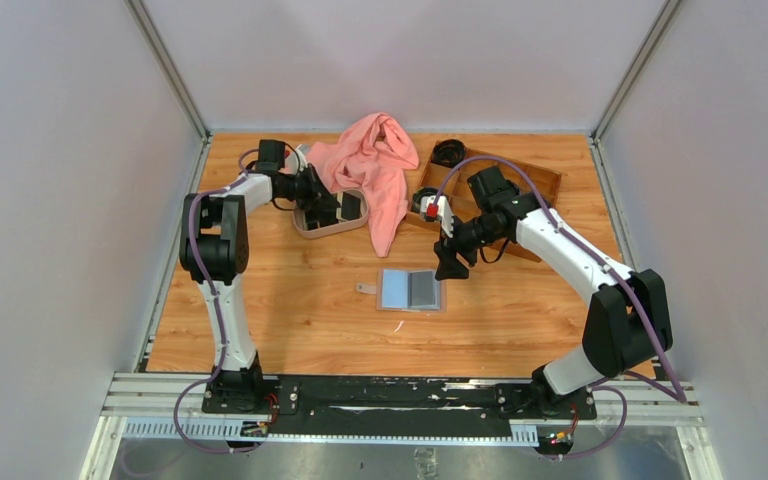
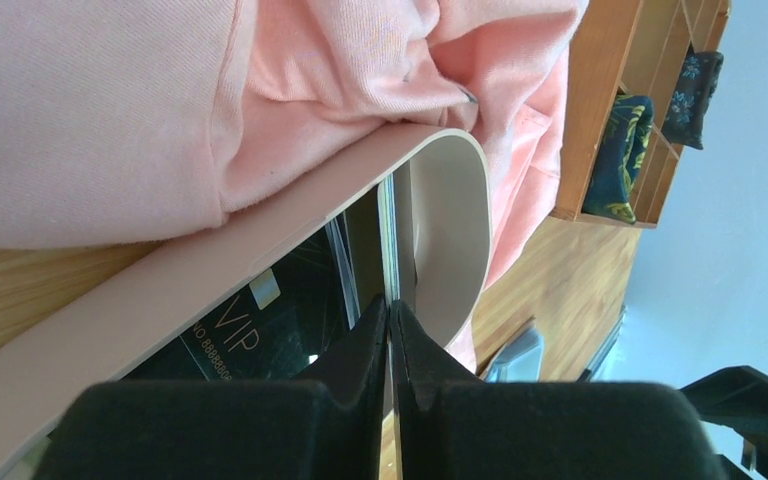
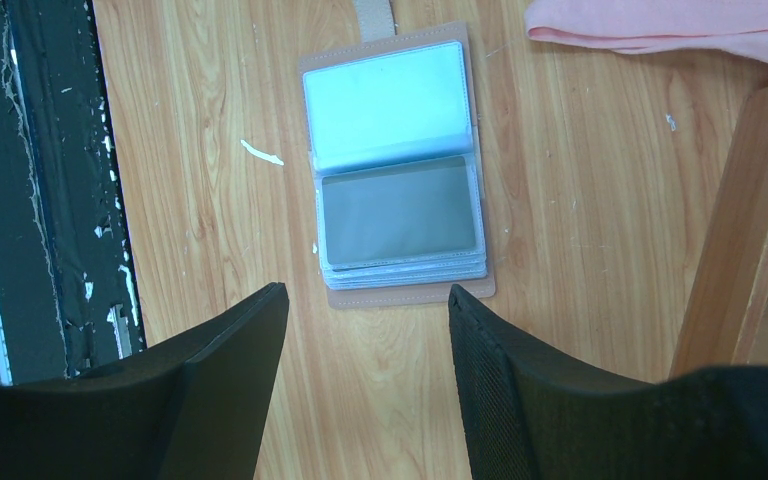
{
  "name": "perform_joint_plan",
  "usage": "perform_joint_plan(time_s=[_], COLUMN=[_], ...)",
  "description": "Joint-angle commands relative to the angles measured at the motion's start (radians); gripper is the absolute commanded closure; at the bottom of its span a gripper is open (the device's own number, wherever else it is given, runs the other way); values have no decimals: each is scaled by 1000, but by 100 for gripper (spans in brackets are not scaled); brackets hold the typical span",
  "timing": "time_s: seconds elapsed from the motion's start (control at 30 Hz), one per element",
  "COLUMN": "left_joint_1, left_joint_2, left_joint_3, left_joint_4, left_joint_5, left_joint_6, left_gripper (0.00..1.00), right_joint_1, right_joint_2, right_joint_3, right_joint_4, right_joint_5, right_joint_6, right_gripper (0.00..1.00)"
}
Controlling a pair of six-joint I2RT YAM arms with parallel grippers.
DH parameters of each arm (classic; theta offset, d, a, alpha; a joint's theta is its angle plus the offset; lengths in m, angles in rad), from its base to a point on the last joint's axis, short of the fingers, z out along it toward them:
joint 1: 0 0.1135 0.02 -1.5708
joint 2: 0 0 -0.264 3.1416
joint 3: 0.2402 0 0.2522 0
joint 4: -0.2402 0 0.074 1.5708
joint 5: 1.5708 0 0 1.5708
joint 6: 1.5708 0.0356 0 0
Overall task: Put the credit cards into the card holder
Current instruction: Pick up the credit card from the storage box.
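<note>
Our left gripper (image 2: 390, 318) pinches a card (image 2: 388, 250) by its edge in the far-left tray (image 2: 160, 290). We fear it slipping. Our right gripper (image 3: 368, 305) hangs spread.

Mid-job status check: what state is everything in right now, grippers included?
Tan leather-like card holder: open flat, one sleeve holding a grey card.
Left gripper: shut on a thin plastic card, edge-on, in the oval beige tray.
Black VIP card: lying in tray.
Right gripper: open, empty, above holder.
Pink cloth: crumpled, lying beside tray.
</note>
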Motion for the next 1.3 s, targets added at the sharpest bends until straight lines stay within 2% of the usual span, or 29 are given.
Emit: perform_joint_plan(time_s=[0.0,0.3,0.7,1.0,1.27], left_joint_1=[11,17,35,87,88], left_joint_2=[26,0,-123,-308,-520], left_joint_3=[6,12,-23,-120,-309], left_joint_4=[0,-27,-78,-47,33], left_joint_5=[20,-8,-60,-69,-28], left_joint_6=[-1,28,95,104,83], left_gripper=[98,100,100,100,100], right_joint_1=[-9,-8,-9,-9,-8], right_joint_2=[9,9,4,3,-13], right_joint_3=[-17,-17,-17,-19,-20], right_joint_4=[-21,-23,-22,-24,-25], right_joint_5=[0,-1,-2,3,2], right_joint_6=[-15,-17,-16,-18,-21], right_gripper=[36,36,36,36,36])
